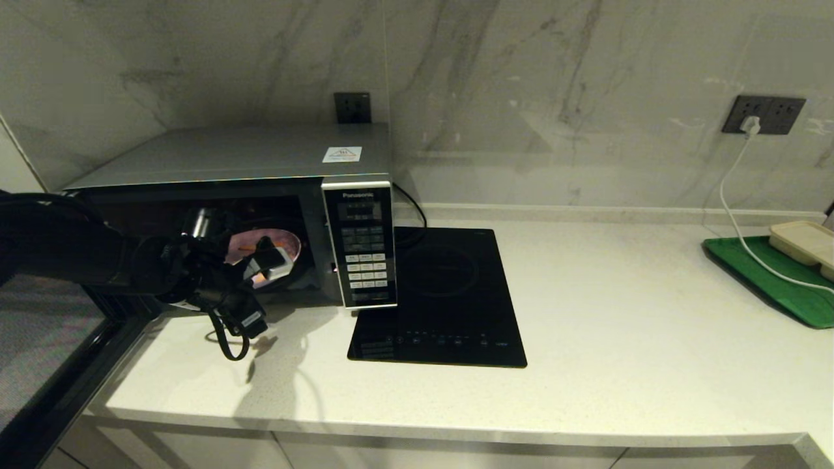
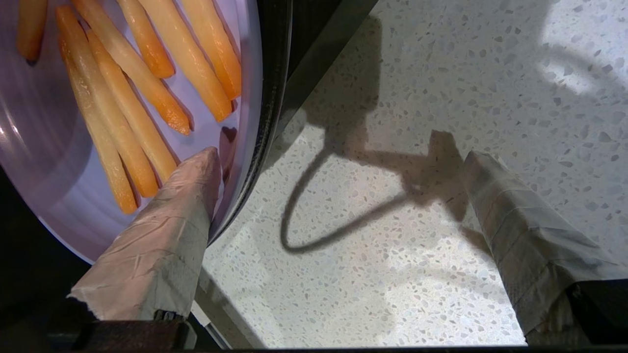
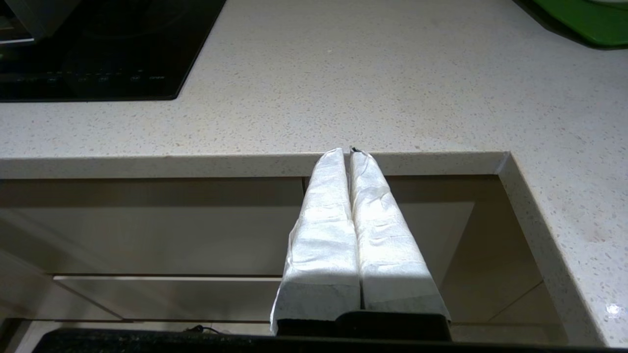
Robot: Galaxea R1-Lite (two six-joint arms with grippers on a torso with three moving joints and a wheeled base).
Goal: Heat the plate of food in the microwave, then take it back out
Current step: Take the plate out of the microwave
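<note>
1. At the open mouth of the microwave point(image 1: 247, 215), on the counter's point(image 1: 586, 312) left end, the left end effector point(image 1: 264, 264) works at the front rim of the plate of food point(image 1: 277, 244).
2. Plate sits inside the cavity, near the front; lilac rim and fries point(image 2: 132, 98) show in the left wrist view.
3. Left end effector spread wide: one padded finger point(image 2: 171, 220) lies over the plate's rim, touching or just above it; the other finger point(image 2: 520, 220) hangs over bare counter outside the oven sill. Nothing pinched.
4. Reading: fingers straddle the rim, so this looks like the start of a rim grasp or the end of a release. Cannot tell which from here.
5. Door point(image 1: 45, 352) swung fully open to the left, giving the arm a straight reach.
6. Right end effector point(image 3: 351, 157) parked below the counter edge in front of the cabinets, fingers pressed together, holding nothing, clear of the work.
7. Induction hob point(image 1: 443, 299) beside the microwave; green board point(image 1: 769, 280) with beige tray point(image 1: 805, 241) far right, well apart.
</note>
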